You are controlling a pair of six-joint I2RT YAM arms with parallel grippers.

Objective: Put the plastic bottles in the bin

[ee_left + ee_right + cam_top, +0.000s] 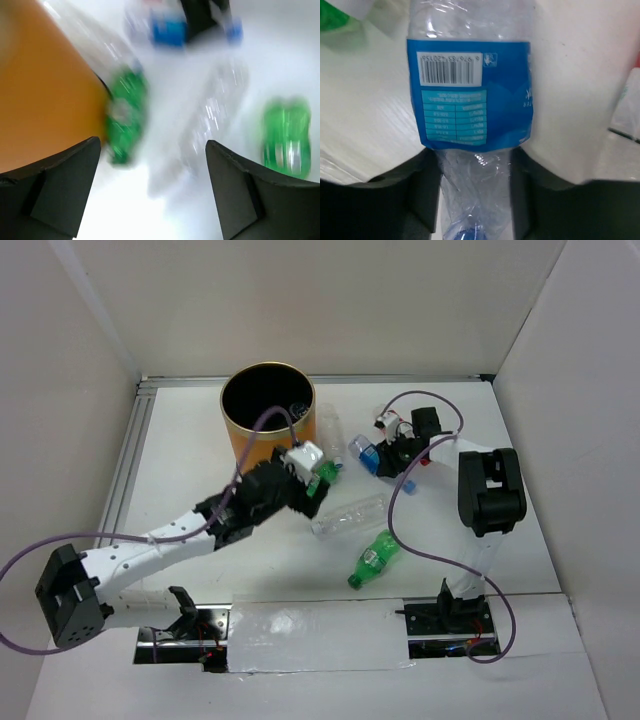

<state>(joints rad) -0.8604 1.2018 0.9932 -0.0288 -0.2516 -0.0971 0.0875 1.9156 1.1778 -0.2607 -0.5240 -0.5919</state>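
The blue-labelled bottle (470, 95) bears a white barcode panel with a row of digits, upside down in the right wrist view and too soft to read surely. The teal table of fine print beside it is illegible. The label on the green bottle (375, 558) cannot be read.

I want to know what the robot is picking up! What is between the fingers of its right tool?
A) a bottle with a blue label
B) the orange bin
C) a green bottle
A: in the right wrist view the blue-labelled bottle sits right between the two fingers of the right tool, with its barcode showing.
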